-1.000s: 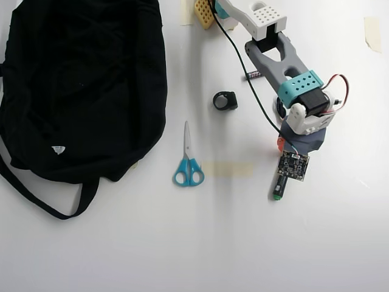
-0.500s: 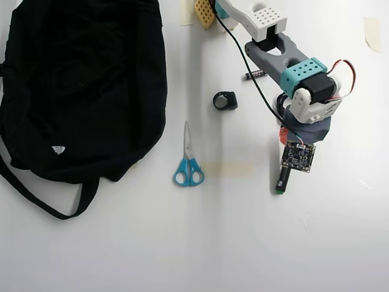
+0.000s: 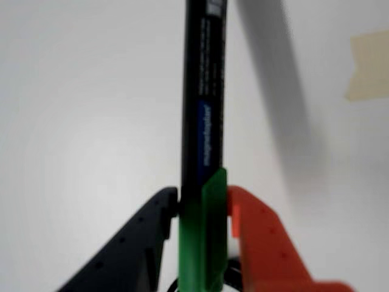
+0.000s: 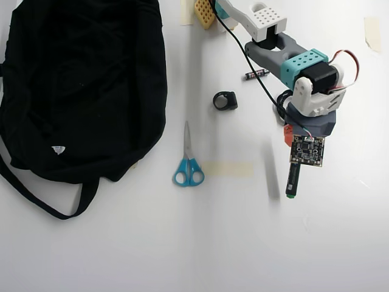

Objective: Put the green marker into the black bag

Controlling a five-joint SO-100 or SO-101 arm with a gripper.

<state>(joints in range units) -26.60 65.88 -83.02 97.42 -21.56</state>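
The slim black-barrelled green marker (image 3: 203, 140) with its bright green cap is clamped at the cap end between the two fingers of the claw (image 3: 203, 210), one black and one orange. In the wrist view the barrel runs straight toward twelve o'clock from the fingers, and the pale table lies blurred behind it, so it looks lifted off the surface. In the overhead view the green marker (image 4: 293, 180) sticks out at six o'clock from under the wrist's circuit board, its small green end farthest from the arm.

The grip sits right on the cap, with nearly the whole barrel hanging beyond it. I judge the main risk to be the marker pivoting or sliding out during a fast swing, or the cap pulling loose from the barrel.

The large soft black fabric bag (image 4: 79, 91) lies well apart, toward nine o'clock from the claw. Between them rest blue-handled scissors (image 4: 188, 159) and a small black ring-shaped object (image 4: 225, 100). A low carry could knock them, and the bag's opening is not visible.
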